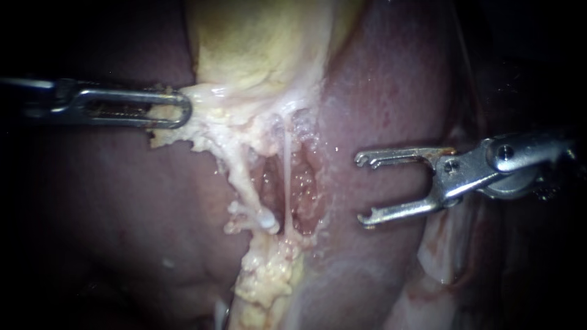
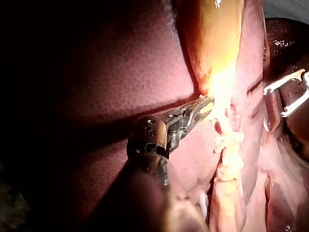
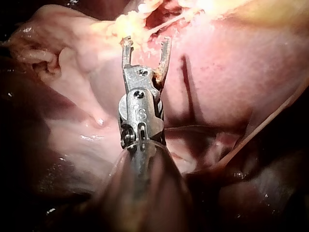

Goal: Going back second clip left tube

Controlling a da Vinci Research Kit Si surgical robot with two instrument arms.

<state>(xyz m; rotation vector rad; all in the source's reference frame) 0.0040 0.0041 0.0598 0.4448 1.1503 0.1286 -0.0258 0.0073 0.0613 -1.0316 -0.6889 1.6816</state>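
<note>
My left instrument (image 1: 177,110) comes in from the left, its jaws shut on the pale fringe of the gallbladder (image 1: 257,43). The left wrist view shows the same grip (image 2: 205,104). Below it, two pale tubes cross a dissected window. The thicker left tube (image 1: 243,183) carries a white lump at its lower end, and I cannot tell whether it is a clip. The thin right tube (image 1: 286,177) runs straight down. My right instrument (image 1: 365,188) hovers to the right of the window over the liver (image 1: 391,91). Its forked jaws are open and empty, also in the right wrist view (image 3: 146,43).
Liver (image 1: 122,201) lies on both sides of the window. Yellow fatty tissue (image 1: 269,275) trails downward below the tubes. In the left wrist view, my right instrument (image 2: 276,102) shows beyond the pale tissue.
</note>
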